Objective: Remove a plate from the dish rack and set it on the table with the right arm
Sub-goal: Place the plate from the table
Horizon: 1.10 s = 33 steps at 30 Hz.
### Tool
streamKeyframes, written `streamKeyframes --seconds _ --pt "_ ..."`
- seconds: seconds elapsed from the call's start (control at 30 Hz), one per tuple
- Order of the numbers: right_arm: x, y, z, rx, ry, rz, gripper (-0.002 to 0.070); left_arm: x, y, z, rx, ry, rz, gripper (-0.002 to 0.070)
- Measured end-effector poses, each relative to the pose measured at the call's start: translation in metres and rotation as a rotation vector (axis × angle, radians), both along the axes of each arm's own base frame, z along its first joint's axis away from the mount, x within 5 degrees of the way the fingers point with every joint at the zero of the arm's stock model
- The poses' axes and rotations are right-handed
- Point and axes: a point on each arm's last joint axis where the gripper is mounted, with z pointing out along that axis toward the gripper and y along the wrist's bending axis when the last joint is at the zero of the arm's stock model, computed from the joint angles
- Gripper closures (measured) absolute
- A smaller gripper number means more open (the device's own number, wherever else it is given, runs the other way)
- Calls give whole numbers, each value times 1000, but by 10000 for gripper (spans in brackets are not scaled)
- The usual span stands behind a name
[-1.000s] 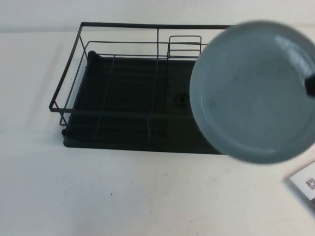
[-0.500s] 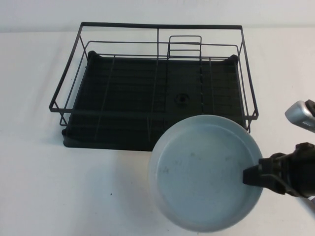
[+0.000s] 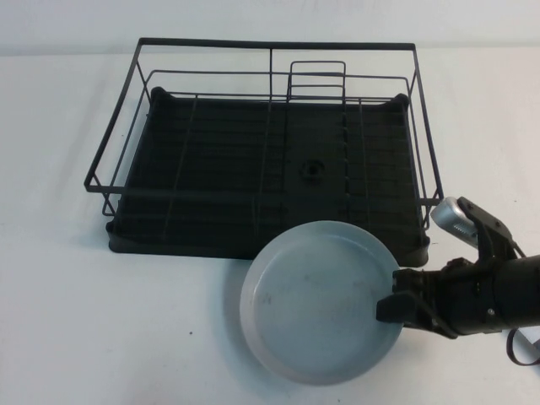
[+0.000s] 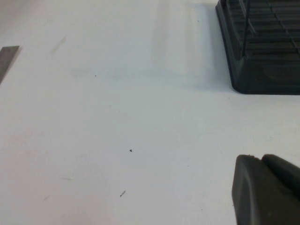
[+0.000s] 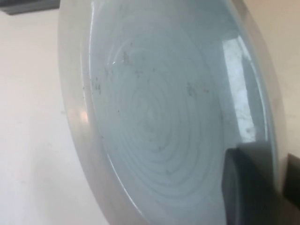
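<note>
- My left hand (image 4: 267, 190) shows only one dark corner above the surface (image 4: 117, 117); I cannot tell its state.
- My right hand (image 3: 395, 305) is clamped on the rim of the pale grey-blue, speckled plate (image 3: 316, 299), just before the dish rack (image 3: 261, 143).

No legible text, label, brand, number or sign on anything in view

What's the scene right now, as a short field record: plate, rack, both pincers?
plate: pale grey-blue plate, out of the rack, in front of its near right corner, over the table
contact with table: cannot tell
right pincer: right pincer shut on the plate's right rim
left pincer: left pincer over bare table beside the rack's corner
rack: dish rack holds no dishes
</note>
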Motion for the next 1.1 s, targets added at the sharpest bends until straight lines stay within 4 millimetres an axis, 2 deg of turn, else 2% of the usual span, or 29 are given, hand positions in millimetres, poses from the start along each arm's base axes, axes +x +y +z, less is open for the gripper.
streamKeyframes --seconds 0.17,0.33,0.57,0.67,0.8,1.1 --pt "4 1 -16 -21 42 2 617 0 0 0 0 0 0 680" --pt "6 2 -20 -20 58 -5 591 0 0 0 0 0 0 680" --pt "6 1 -20 -29 52 -3 340 0 0 0 0 0 0 680" --pt "7 0 -21 -51 38 -1 290 0 0 0 0 0 0 680" --pt "6 -2 -21 -77 16 16 273 0 0 0 0 0 0 680" --pt "-1 -13 4 -183 -98 35 269 0 0 0 0 0 0 680"
